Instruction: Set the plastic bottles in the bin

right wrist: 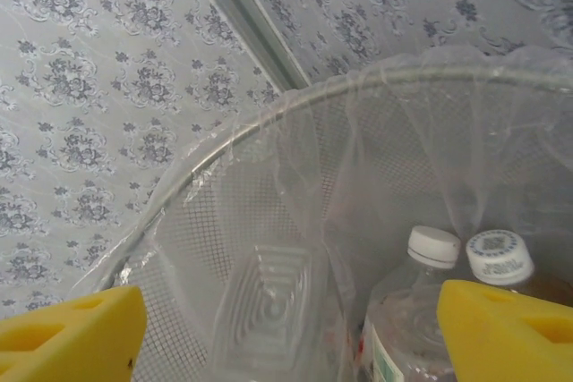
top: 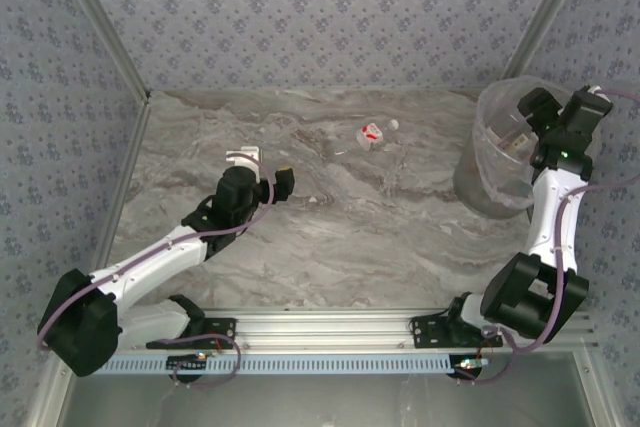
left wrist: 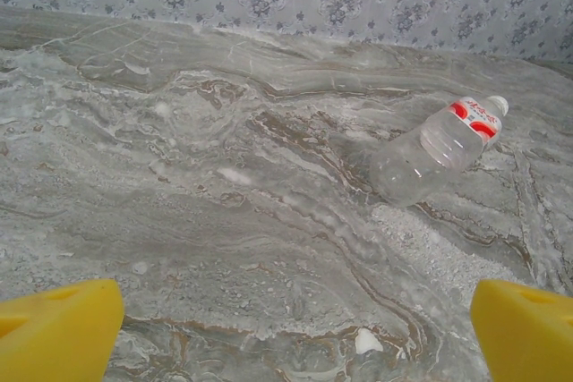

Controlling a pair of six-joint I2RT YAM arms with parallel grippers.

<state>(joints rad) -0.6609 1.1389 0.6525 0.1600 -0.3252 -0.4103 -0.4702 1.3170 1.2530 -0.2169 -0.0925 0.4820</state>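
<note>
I have the right gripper (right wrist: 288,315) spread wide above the bin (right wrist: 269,118), within its rim, holding nothing. The left gripper (left wrist: 295,315) gapes too; bare table (left wrist: 224,221) surrounds one bottle (left wrist: 430,151).

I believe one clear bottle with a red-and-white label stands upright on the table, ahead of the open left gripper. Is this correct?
Not quite. The bottle lies on its side, not upright; the left wrist view shows this. The rest holds: clear, red-and-white label, on the table, ahead of the open left gripper.
</note>
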